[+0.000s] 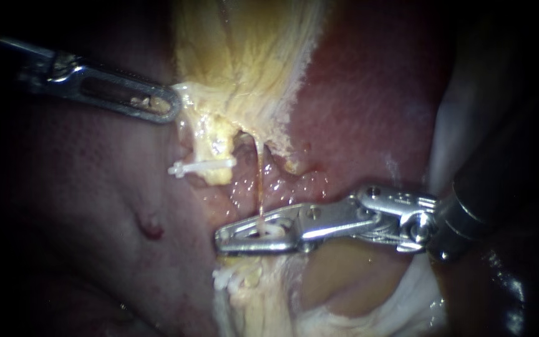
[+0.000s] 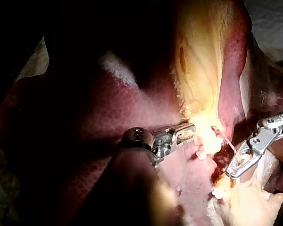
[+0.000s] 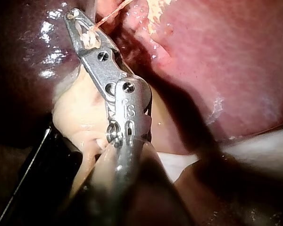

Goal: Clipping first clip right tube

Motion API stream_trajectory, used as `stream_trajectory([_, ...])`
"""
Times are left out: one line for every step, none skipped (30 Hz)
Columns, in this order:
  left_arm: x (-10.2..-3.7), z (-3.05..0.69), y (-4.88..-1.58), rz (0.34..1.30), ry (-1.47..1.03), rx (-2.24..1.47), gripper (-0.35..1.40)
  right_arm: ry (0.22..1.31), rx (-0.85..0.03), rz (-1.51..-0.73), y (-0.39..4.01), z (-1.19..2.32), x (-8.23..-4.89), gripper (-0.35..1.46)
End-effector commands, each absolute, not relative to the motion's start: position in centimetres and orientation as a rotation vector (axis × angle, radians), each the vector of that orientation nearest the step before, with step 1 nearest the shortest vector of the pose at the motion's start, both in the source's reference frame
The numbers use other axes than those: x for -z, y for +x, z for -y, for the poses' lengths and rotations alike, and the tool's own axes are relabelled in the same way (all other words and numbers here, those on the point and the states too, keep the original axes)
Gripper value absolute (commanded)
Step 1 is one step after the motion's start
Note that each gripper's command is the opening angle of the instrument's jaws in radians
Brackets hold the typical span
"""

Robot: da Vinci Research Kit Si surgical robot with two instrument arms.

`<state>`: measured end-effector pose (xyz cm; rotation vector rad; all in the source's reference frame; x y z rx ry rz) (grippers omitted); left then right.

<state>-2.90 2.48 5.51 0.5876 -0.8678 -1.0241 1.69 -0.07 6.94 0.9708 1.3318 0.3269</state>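
The right instrument (image 1: 223,239) comes in from the right and lies across the middle of the scene, jaws pointing left. The jaws are drawn nearly together, leaving only a thin wedge of gap. They hold a white clip (image 1: 270,229) between them, touching it from both sides.

The right tube (image 1: 260,181) is a thin orange-tan strand. It runs straight and taut from the gallbladder (image 1: 244,56) at the far side toward the near side and passes into those jaws, where it meets the clip. In the right wrist view the strand enters the jaws a little behind their tips, with the pale clip sitting inside them at that spot.

The left instrument (image 1: 171,105) comes in from the far left. Its slotted jaws lie closed on the gallbladder's left edge, and bits of yellow tissue show in the slot.

Just left of the right tube stands the left tube (image 1: 213,146), a thicker yellow stump. A left clip (image 1: 199,167), white, sits across it and sticks out to the left.

On the near side of the right instrument's jaws a white lump (image 1: 224,279) rests on yellow tissue. I cannot tell whether it is another clip.

The liver (image 1: 369,106), dark red and wet, lies on both sides of the gallbladder and behind the two tubes.
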Motion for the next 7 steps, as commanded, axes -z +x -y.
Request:
stream_trajectory([-5.51, -2.48, -2.90, 0.868, 0.588, 1.024, -0.35, 0.971, -0.326, -1.332, 1.68, 0.07, -6.95, -0.35])
stream_trajectory([-5.51, -2.48, -2.90, 0.868, 0.588, 1.024, -0.35, 0.971, -0.325, -1.332, 1.68, 0.07, -6.95, -0.35])
stream_trajectory([-5.51, -2.48, -2.90, 0.868, 0.588, 1.024, -0.35, 0.971, -0.325, -1.332, 1.68, 0.07, -6.95, -0.35])
stream_trajectory([-5.51, -2.48, -2.90, 0.868, 0.588, 1.024, -0.35, 0.975, -0.330, -1.329, 1.68, 0.07, -6.95, -0.35])
stream_trajectory([-5.51, -2.48, -2.90, 0.868, 0.588, 1.024, -0.35, 0.975, -0.330, -1.329, 1.68, 0.07, -6.95, -0.35])
stream_trajectory([-5.51, -2.48, -2.90, 0.868, 0.588, 1.024, -0.35, 0.975, -0.330, -1.329, 1.68, 0.07, -6.95, -0.35])
stream_trajectory([-5.52, -2.49, -2.90, 0.868, 0.588, 1.024, -0.35, 0.975, -0.330, -1.329, 1.68, 0.07, -6.95, -0.35])
